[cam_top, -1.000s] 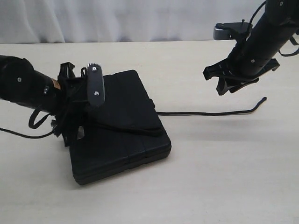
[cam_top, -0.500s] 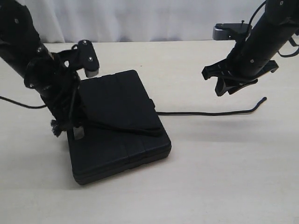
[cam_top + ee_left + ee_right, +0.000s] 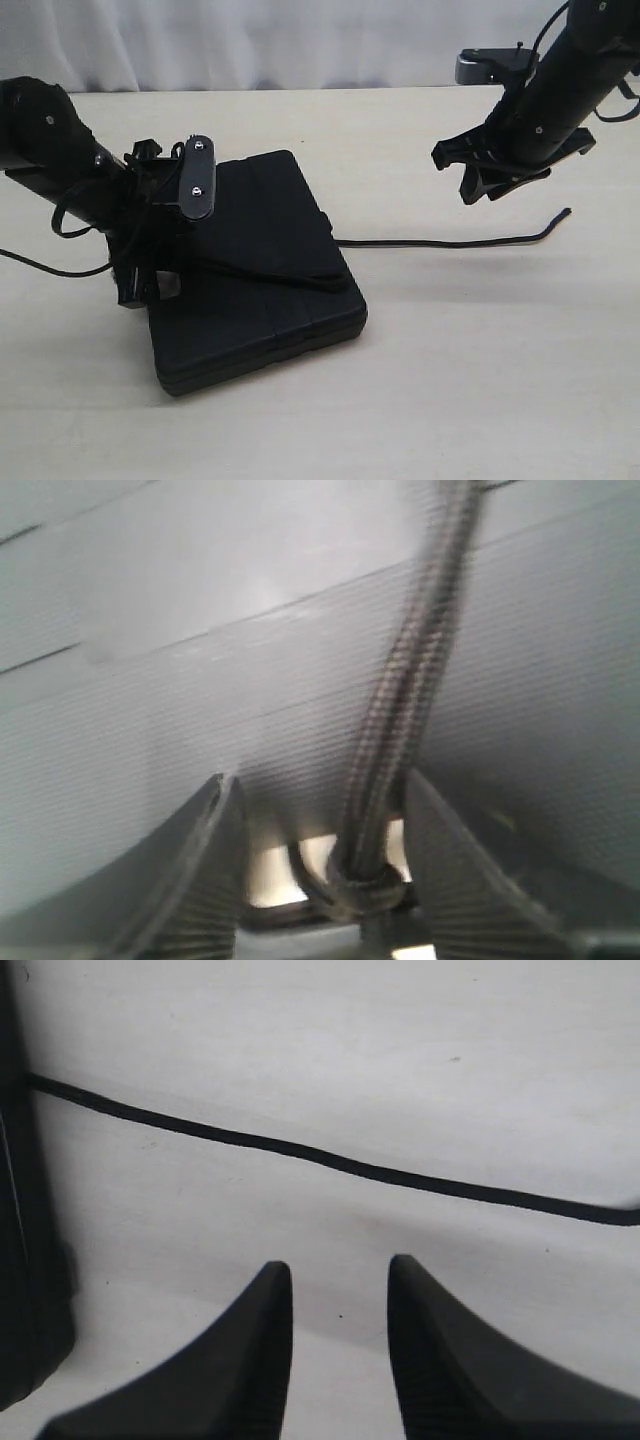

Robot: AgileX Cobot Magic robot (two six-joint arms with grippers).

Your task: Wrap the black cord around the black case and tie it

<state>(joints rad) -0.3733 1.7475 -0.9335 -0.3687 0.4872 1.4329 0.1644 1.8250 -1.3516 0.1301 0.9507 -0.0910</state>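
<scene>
The black case [image 3: 262, 262] lies flat on the table, left of the middle. The black cord [image 3: 445, 242] crosses its lid, then trails right over the table to a bent end [image 3: 566, 212]. My left gripper [image 3: 148, 270] is low at the case's left edge. In the left wrist view its jaws [image 3: 318, 780] stand apart, with the cord [image 3: 400, 710] and a knot [image 3: 365, 885] between them, close to one finger and not pinched. My right gripper [image 3: 470, 175] hangs open above the table, over the cord [image 3: 330, 1158], with nothing between its fingers [image 3: 340, 1265].
A pale curtain [image 3: 300, 40] runs behind the table's far edge. Thin robot cable [image 3: 40, 285] loops in the air left of the case. The case's corner [image 3: 25, 1260] shows at the side of the right wrist view.
The left arm swung up beside the case half a second ago and has dropped back low at its left edge. The right arm and the trailing cord have not moved.
</scene>
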